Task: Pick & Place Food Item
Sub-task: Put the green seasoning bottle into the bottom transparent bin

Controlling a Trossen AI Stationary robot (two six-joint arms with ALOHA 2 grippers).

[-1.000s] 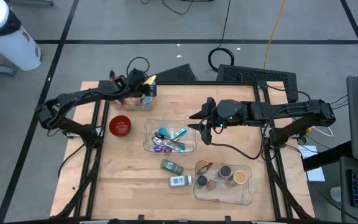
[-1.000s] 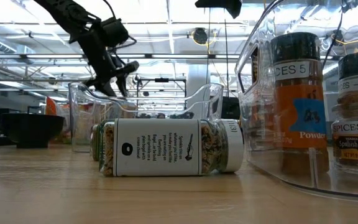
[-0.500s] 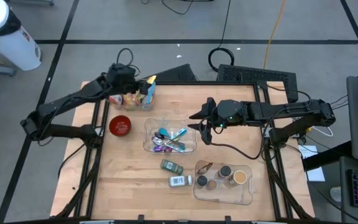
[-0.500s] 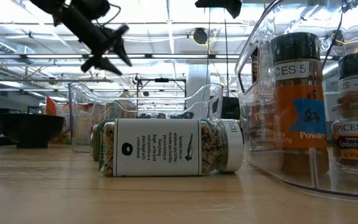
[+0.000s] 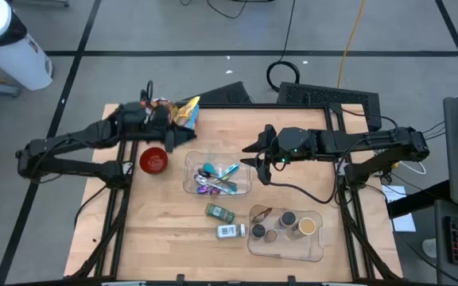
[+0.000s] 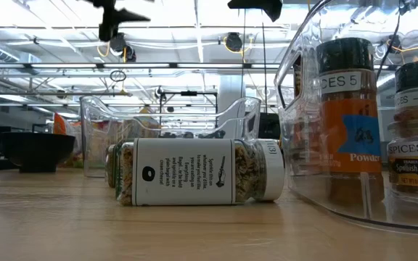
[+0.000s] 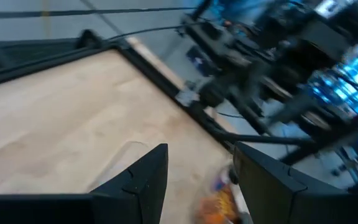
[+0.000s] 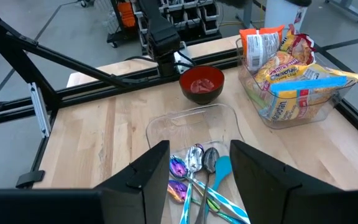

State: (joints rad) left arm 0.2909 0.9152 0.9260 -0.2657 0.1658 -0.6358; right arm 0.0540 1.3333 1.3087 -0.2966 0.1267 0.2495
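Observation:
A clear bin [image 5: 175, 117] of snack bags stands at the table's far left; it also shows in the right wrist view [image 8: 294, 78]. My left gripper [image 5: 180, 137] hangs high over the table between this bin and the red bowl [image 5: 154, 160]. It is open and empty, and its two fingers show apart in the left wrist view [image 7: 197, 180]. My right gripper [image 5: 254, 159] waits open and empty at the right side of the clear tray of spoons [image 5: 217, 175], which also shows in the right wrist view [image 8: 197, 165].
Two spice jars [image 5: 219, 212] [image 5: 230, 231] lie on their sides near the table's middle front. A clear tray of upright spice jars [image 5: 286, 230] stands at the front right. Bare wood lies along the near left.
My left gripper has risen out of the snack bin and gone toward the table's near edge, staying open and empty. The arm has swung round over the table's left side. The bags stay in the bin.

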